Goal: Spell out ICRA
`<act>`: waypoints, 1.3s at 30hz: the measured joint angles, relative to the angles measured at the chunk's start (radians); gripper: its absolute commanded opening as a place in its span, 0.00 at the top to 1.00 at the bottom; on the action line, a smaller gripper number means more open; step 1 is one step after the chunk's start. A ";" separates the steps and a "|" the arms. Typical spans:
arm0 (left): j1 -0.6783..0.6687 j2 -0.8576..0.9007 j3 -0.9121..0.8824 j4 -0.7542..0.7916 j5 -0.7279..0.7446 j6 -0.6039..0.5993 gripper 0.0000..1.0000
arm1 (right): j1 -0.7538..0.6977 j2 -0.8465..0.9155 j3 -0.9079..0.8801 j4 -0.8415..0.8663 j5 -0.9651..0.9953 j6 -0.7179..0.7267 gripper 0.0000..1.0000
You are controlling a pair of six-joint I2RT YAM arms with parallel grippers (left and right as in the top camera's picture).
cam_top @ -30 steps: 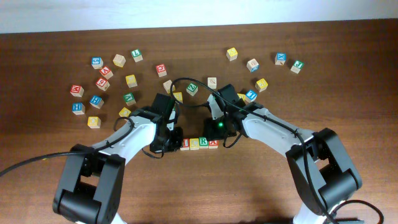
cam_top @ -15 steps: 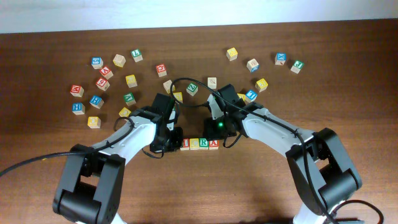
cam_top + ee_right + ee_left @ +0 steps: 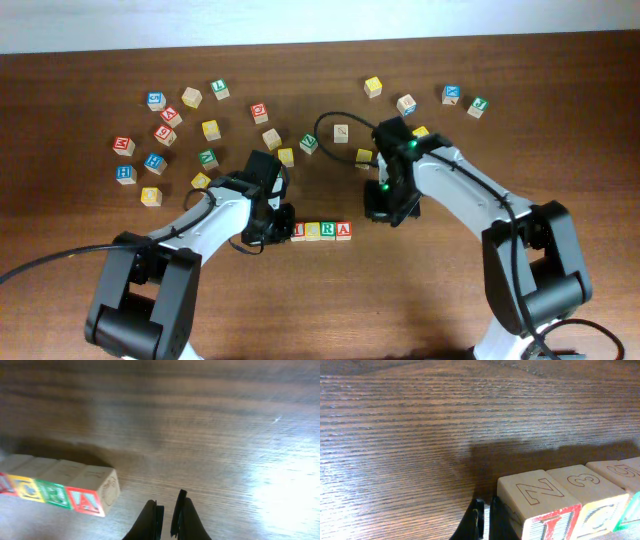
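Observation:
Four wooden letter blocks stand in a row (image 3: pixel 320 231) near the table's front middle, reading I, C, R, A. My left gripper (image 3: pixel 279 224) is shut and empty, and its tips (image 3: pixel 484 519) touch the left side of the I block (image 3: pixel 540 505), with the C block (image 3: pixel 592 496) beside it. My right gripper (image 3: pixel 384 211) hovers to the right of the row, apart from it. In the right wrist view its fingers (image 3: pixel 167 515) are nearly together and empty, with the A block (image 3: pixel 92 492) at the row's end to their left.
Several loose letter blocks lie scattered at the back left (image 3: pixel 160 135) and back right (image 3: pixel 405 104), and some sit just behind the arms (image 3: pixel 309 143). The wooden table (image 3: pixel 330 310) runs on in front of the row.
My right gripper has drawn away from the A block, up and to the right. The left gripper and the row have not moved.

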 measured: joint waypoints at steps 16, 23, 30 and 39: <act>0.000 0.000 0.000 -0.011 -0.001 0.000 1.00 | 0.146 0.002 -0.049 0.154 0.027 0.205 0.96; 0.003 0.000 0.000 -0.018 0.000 0.000 1.00 | 0.149 0.002 -0.049 0.137 0.016 0.212 0.96; 0.003 0.000 0.001 -0.023 0.000 0.001 1.00 | 0.149 0.002 -0.049 0.135 0.011 0.261 0.96; 0.002 0.000 0.020 -0.118 -0.047 0.002 1.00 | 0.152 0.002 -0.049 0.139 -0.007 0.261 0.96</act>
